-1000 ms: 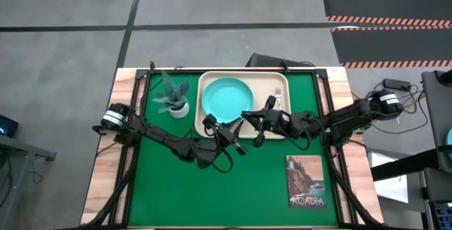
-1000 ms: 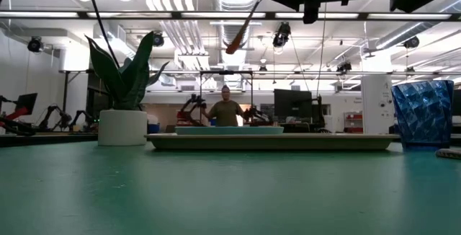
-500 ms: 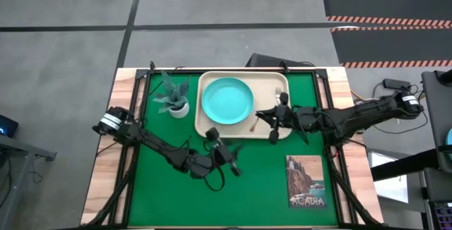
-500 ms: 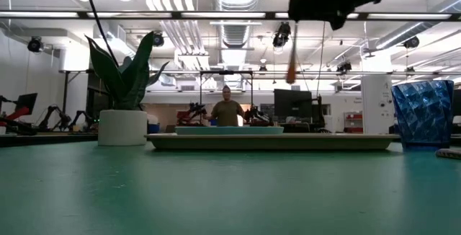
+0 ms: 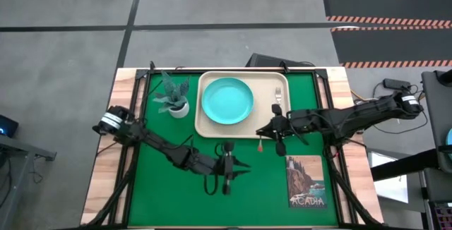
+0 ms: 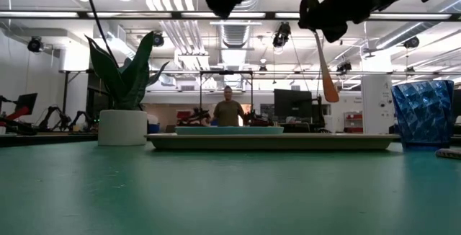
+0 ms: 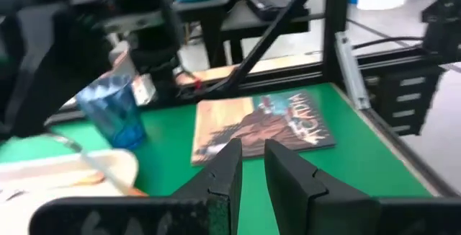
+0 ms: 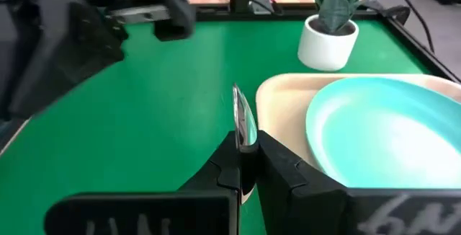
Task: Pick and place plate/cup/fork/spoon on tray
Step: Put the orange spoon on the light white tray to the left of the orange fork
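Turquoise and round, the plate (image 5: 227,101) lay flat in the left half of the beige tray (image 5: 267,126), which sat in the upper middle of the high view. The fork (image 5: 278,97) rested on the tray's right side, tines toward the top of the frame. Just below the tray's lower right corner, the right gripper (image 5: 272,126) was clamped tight on the spoon (image 5: 262,143); in the right wrist view its silver bowl (image 8: 243,120) stood up between the closed fingers, and in the low view the orange-red handle (image 6: 326,73) hung down in the upper right of the frame, clear of the table. The left gripper (image 5: 227,176) sat over bare green mat in the lower middle of the high view, well below the tray, its fingers (image 7: 227,171) a narrow gap apart with nothing between them. The blue cup (image 6: 423,114) stood at the right edge of the low view, beside the tray's end. A postcard-like book (image 5: 306,181) lay at the lower right of the mat, and a potted plant (image 5: 174,96) stood left of the tray.
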Available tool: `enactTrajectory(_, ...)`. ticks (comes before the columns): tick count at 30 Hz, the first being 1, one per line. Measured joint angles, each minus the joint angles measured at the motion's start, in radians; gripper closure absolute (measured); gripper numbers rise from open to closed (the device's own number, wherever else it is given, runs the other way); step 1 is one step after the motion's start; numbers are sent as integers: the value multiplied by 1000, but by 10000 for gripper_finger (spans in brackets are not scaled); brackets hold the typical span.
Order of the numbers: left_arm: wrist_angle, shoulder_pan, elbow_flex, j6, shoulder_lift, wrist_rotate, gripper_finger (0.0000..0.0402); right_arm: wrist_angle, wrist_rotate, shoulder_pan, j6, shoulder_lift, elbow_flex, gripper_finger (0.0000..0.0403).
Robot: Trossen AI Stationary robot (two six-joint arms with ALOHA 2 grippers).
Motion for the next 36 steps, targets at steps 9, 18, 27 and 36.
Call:
enactTrajectory(9,13,53,-38,-145,0,-1,356,-5,-20,0,-2,60,45,390)
enactTrajectory(18,7,78,-45,-209,0,0,354,0,-21,0,-26,116,79,390)
enactTrajectory(27,9,81,-48,-216,0,-1,286,0,-21,1,-38,106,79,390)
enactTrajectory(36,8,84,-52,-209,0,-1,249,6,-20,3,-38,103,79,390)
